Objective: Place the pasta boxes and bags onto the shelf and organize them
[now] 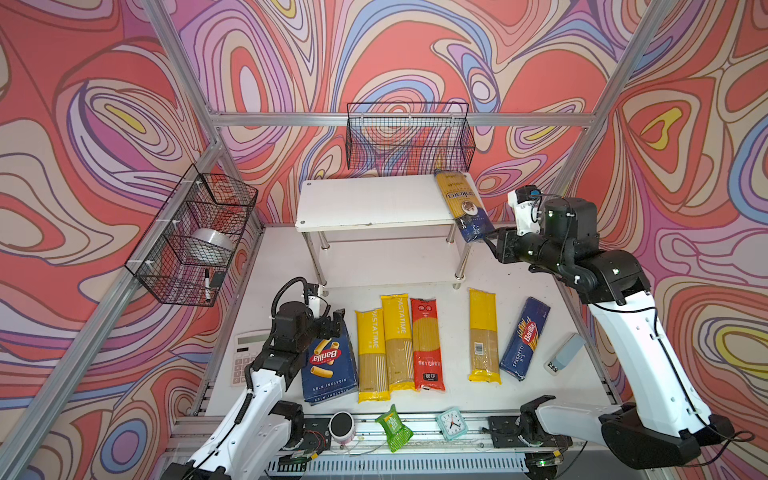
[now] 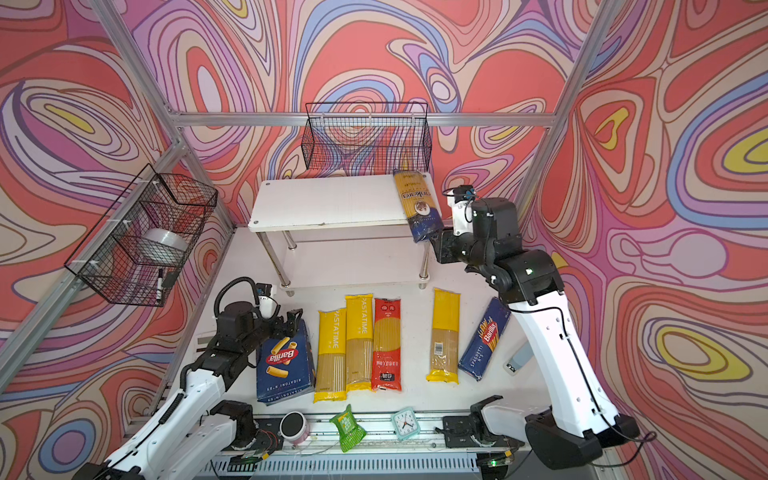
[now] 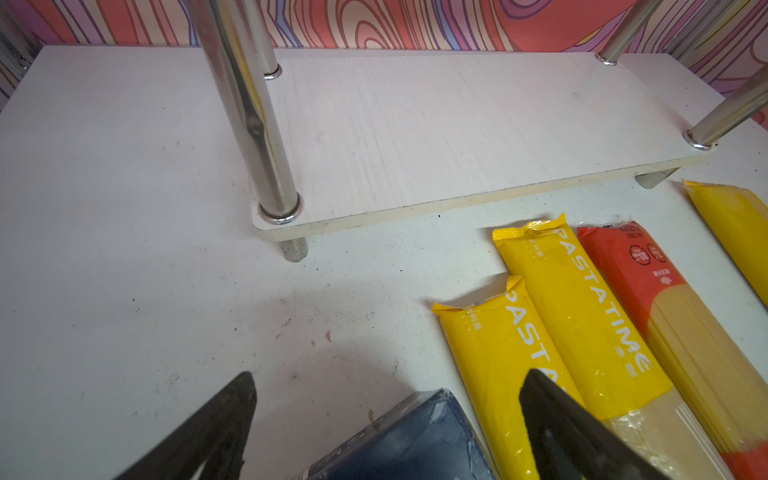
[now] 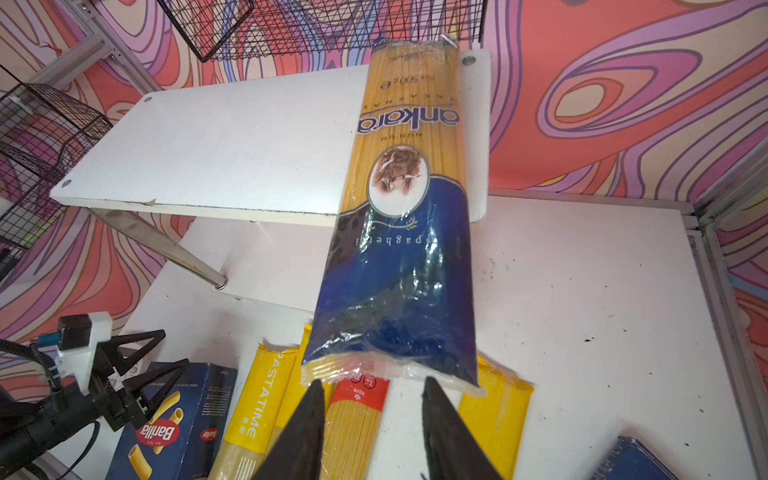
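The white two-tier shelf [image 1: 365,203] [image 4: 228,137] stands at the back. A gold and dark blue spaghetti bag [image 1: 463,203] [image 4: 403,208] lies on the right end of its top tier, with the near end overhanging the front edge. My right gripper [image 1: 490,241] [image 4: 372,381] is closing, its tips right at that overhanging end. On the table lie the rigatoni box [image 1: 330,365], three yellow bags [image 1: 372,353] [image 1: 398,340] [image 1: 483,334], a red bag [image 1: 427,345] and the spaghetti box [image 1: 524,338]. My left gripper [image 1: 332,322] [image 3: 390,374] hangs open over the rigatoni box's [image 3: 415,444] far corner.
Black wire baskets hang on the back wall [image 1: 409,137] and the left wall [image 1: 195,237]. A calculator [image 1: 245,357] lies left of my left arm. A round speaker [image 1: 341,428], a green packet [image 1: 392,428] and a clock [image 1: 451,424] line the front rail. A grey-blue block [image 1: 567,355] lies far right.
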Tool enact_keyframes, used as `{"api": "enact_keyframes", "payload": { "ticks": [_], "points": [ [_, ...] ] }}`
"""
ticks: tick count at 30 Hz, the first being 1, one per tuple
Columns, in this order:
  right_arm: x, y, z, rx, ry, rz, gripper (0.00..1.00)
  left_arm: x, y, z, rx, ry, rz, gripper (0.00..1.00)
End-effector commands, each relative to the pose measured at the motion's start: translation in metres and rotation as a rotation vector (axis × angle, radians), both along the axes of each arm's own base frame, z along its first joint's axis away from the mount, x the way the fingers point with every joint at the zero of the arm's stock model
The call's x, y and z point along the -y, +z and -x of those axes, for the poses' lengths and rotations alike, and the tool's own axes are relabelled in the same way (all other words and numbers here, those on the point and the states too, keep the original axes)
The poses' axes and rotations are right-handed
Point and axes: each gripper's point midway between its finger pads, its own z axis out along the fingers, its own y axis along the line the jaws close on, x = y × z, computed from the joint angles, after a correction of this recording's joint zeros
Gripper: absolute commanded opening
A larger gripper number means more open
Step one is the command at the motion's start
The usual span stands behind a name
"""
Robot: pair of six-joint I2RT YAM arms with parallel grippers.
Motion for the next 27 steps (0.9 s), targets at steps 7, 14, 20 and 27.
{"api": "enact_keyframes", "payload": {
  "ticks": [7,14,20,27],
  "points": [
    [-0.005,-0.005,-0.003,0.02,0.006,-0.061,0.36,0.0,0.003,0.0,0.018,0.001,-0.005,1.0],
    [-0.01,-0.015,-0.01,-0.003,0.02,-0.061,0.32,-0.001,0.002,0.0,0.016,0.005,-0.006,1.0],
    [-0.014,-0.019,-0.019,0.012,0.02,-0.074,0.32,-0.001,0.004,-0.001,0.02,0.01,-0.005,1.0],
    [-0.02,-0.024,-0.034,0.009,0.027,-0.068,0.32,-0.001,0.003,-0.002,0.014,0.012,-0.005,1.0]
  ]
}}
